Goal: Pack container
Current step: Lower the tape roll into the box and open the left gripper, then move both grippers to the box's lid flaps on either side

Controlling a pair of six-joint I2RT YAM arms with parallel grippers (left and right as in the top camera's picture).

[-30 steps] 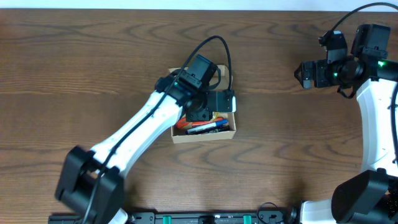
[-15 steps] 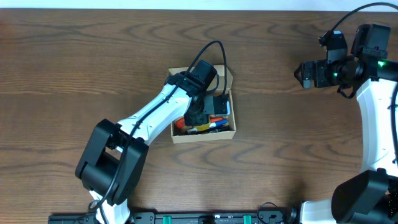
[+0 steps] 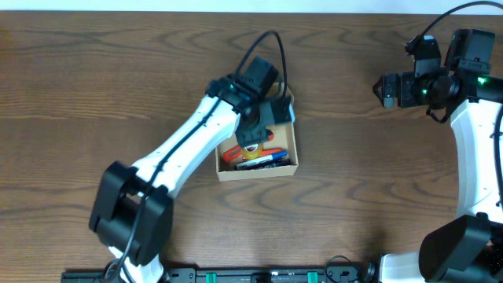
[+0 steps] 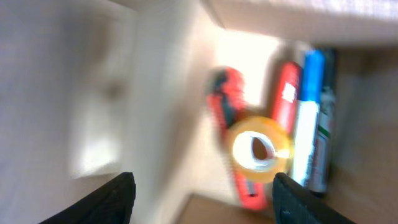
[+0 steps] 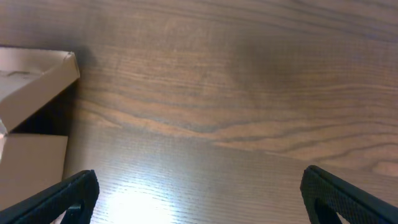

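Left gripper, fingers wide apart & holding nothing, hangs right over the box, w/ a tape roll just under it, maybe lying on the pens (blurry), so lift straight up, don't bump the walls.

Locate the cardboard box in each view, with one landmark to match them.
Overhead: container at centre, beneath the left gripper.
Left wrist: container fills the frame, blurred, seen from inside.
Right wrist: container at left edge, flap open.
Landmark: markers inside, visible overhead and left wrist only.
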